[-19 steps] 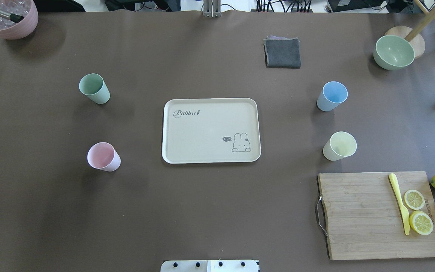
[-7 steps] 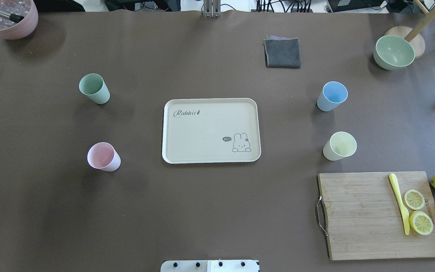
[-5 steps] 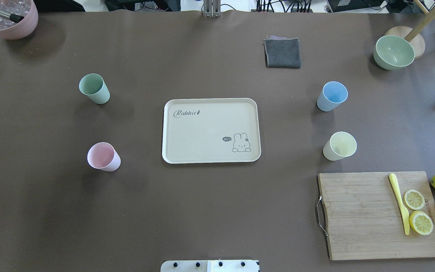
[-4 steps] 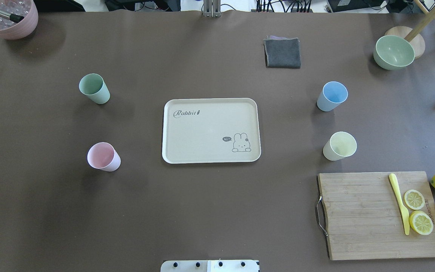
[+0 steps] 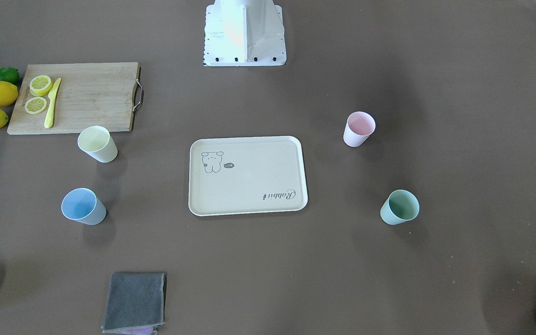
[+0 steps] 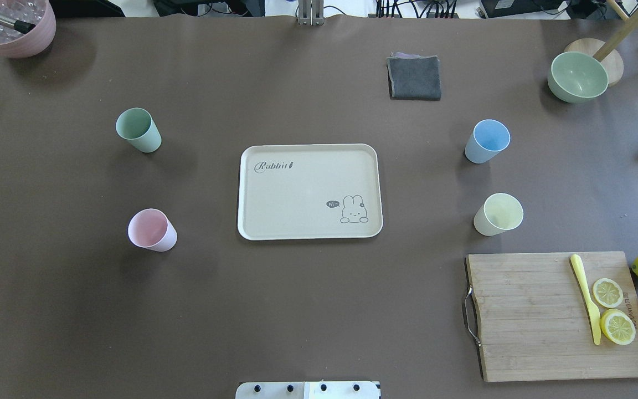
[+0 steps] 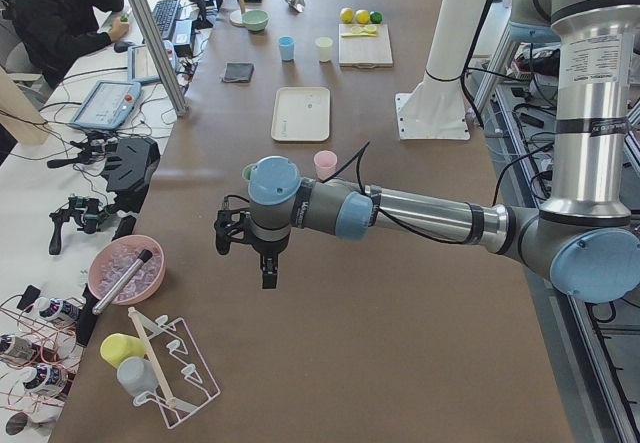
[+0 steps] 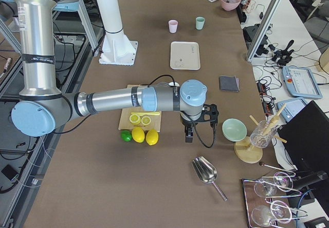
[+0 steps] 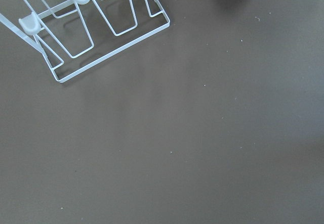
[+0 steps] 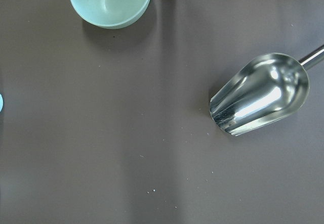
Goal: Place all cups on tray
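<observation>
No change in seconds: green cup (image 6: 138, 129) and pink cup (image 6: 152, 229) toward the table (image 6: 319, 310) left edge, blue cup (image 6: 487, 141) and yellow cup (image 6: 498, 214) toward the right, tray (image 6: 308, 183) bare at centre. Left claw (image 7: 267, 271) and right claw (image 8: 188, 134) hover over the ends, both empty, grip opening unreadable; work unstarted.

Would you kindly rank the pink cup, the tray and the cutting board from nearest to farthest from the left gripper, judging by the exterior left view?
1. pink cup: just beyond the left gripper, towards the robot's side.
2. tray: further along, in the middle.
3. cutting board: at the far end.
</observation>
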Motion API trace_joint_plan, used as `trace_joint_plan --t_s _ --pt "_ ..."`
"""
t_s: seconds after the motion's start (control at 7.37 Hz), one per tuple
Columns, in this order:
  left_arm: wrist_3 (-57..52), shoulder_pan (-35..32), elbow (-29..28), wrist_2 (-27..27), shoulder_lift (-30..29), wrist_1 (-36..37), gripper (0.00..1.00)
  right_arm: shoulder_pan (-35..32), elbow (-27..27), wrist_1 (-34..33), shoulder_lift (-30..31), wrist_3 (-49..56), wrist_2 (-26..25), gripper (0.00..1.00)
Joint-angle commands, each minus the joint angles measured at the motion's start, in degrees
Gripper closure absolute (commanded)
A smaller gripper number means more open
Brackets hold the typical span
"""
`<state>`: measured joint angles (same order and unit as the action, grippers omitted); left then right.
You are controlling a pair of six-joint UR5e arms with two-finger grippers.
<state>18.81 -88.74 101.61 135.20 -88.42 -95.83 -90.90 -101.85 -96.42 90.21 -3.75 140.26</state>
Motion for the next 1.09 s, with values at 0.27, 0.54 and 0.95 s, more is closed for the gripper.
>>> trace_joint_plan --t_s 0.27,0.54,0.95 --pt "7.63 6.46 -1.85 0.15 -3.6 -4.27 0.02 8.08 -8.61 0.44 0.06 -9.85 0.1 0.0" --pt "7.03 6.39 -1.59 0.15 -3.0 -6.1 0.02 15.27 -8.89 10.83 -0.03 -22.96 -1.29 0.0" --pt "7.64 6.39 -0.71 0.24 -2.99 -8.74 0.02 30.92 -8.63 26.88 -0.03 -47.81 -11.83 0.0"
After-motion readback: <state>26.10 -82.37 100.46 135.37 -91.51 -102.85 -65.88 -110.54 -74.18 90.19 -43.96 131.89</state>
